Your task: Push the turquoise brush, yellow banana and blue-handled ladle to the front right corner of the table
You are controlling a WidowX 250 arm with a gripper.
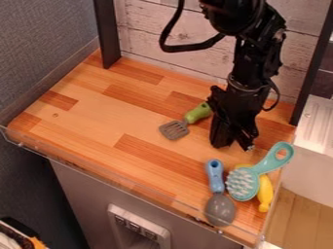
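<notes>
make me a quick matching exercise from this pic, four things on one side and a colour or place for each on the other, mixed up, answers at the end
Things
1. spatula
2. spoon
3. brush
4. pincer

Colours and places
A. teal, lying partly over the yellow item
B. black, hanging down over the wooden counter
C. green handle with a grey slotted head
D. blue handle, with its grey end toward the front edge

Right pairs
1-C, 2-D, 3-A, 4-B

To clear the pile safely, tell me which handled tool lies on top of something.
The teal brush: it lies across the yellow thing, while the spatula and spoon lie directly on the counter.
</notes>
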